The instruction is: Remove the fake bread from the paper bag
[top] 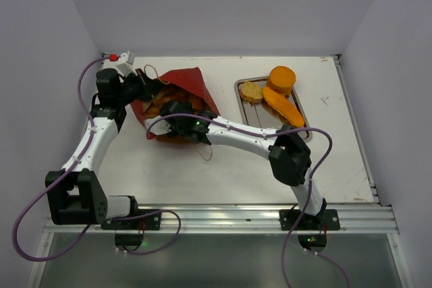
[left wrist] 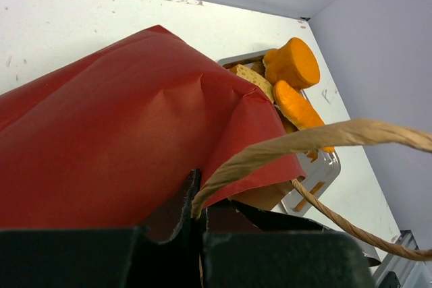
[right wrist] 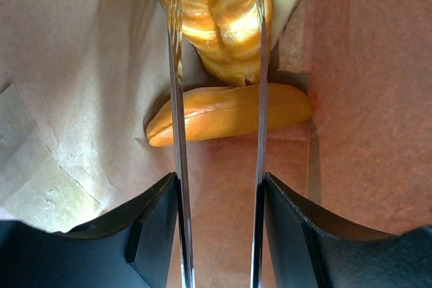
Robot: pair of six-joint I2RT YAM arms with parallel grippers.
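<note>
A shiny steel tray (top: 255,112) rests on the white table (top: 337,166), right of centre.

Top cam looks down over everything; both wrist cams crowd the paper bag (top: 192,82) around 11 o'clock, right one inside.

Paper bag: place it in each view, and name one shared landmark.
Top external: paper bag left of centre, beside the steel tray.
Left wrist: paper bag fills the left, red outside.
Right wrist: paper bag all around, brown inside.
Landmark: the steel tray, in top and left wrist only.
</note>
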